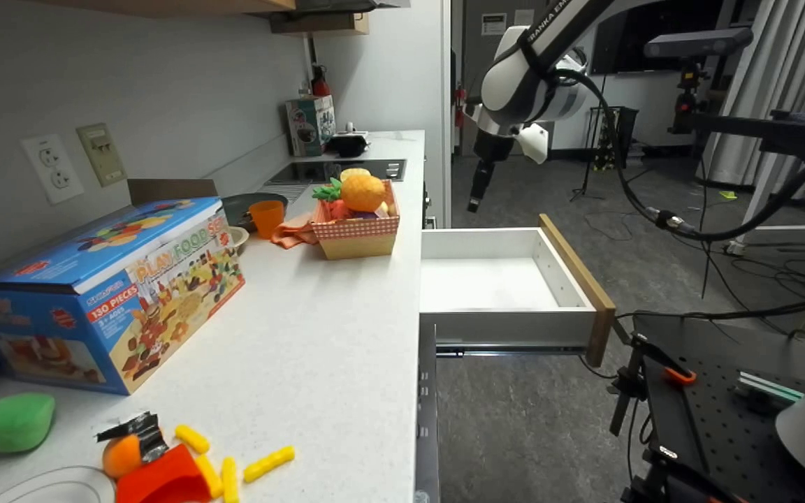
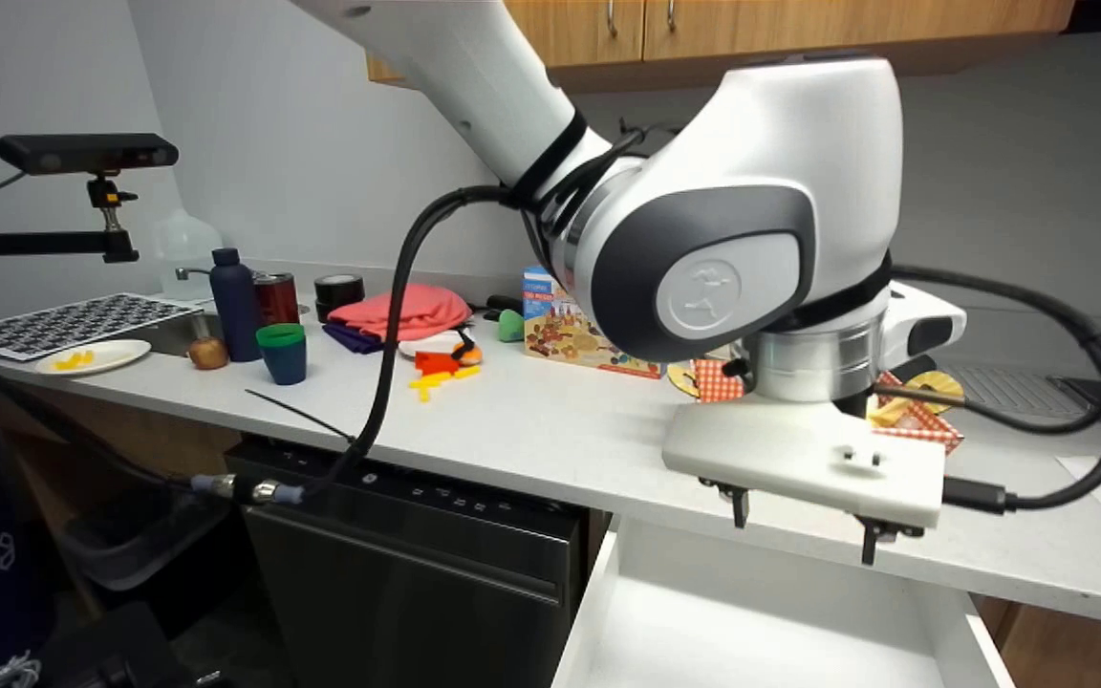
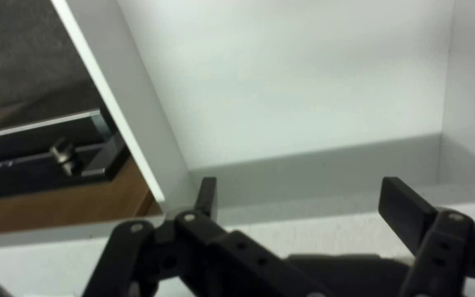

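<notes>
My gripper (image 1: pixel 474 199) hangs in the air above the pulled-out drawer, higher than the counter top. Its fingers are wide apart with nothing between them, as the exterior view (image 2: pixel 804 535) and the wrist view (image 3: pixel 297 185) show. The white drawer (image 1: pixel 483 279) has a wooden front and holds nothing that I can see. Its bare floor also shows in an exterior view (image 2: pixel 761 621) and fills much of the wrist view (image 3: pixel 303 82). A checkered basket (image 1: pixel 357 241) of play fruit, with an orange (image 1: pixel 363 193) on top, stands on the counter near the drawer. My arm partly hides it in an exterior view (image 2: pixel 918 420).
The counter (image 1: pixel 332 335) runs along the wall beside the drawer. It bears a play food box (image 1: pixel 179 300), an orange cup (image 1: pixel 267 218), a red fries holder (image 1: pixel 165 478), a dark bottle (image 2: pixel 236 306) and stacked cups (image 2: pixel 283 354). A dishwasher (image 2: pixel 417 573) stands below. Cupboards (image 2: pixel 799 24) hang above.
</notes>
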You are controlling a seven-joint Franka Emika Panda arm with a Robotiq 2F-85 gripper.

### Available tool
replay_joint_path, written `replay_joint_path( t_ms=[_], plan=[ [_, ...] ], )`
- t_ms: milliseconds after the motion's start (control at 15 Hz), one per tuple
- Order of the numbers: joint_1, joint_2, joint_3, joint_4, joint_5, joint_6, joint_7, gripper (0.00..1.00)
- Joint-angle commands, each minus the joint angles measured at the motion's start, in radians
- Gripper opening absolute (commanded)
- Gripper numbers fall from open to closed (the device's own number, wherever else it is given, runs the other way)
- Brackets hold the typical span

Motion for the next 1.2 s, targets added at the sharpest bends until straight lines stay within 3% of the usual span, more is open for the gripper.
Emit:
replay_joint_path(
  t_ms=[0, 333, 600, 1133],
  plan=[
    [0.069, 0.0, -0.1, -0.051, -0.139, -0.111, 0.157, 1.0],
    [0.086, 0.034, -0.158, -0.053, -0.279, -0.308, 0.284, 1.0],
    [0.064, 0.07, -0.185, -0.045, -0.327, -0.427, 0.286, 1.0],
    [0.025, 0.156, -0.23, -0.05, -0.347, -0.445, 0.264, 1.0]
  ],
)
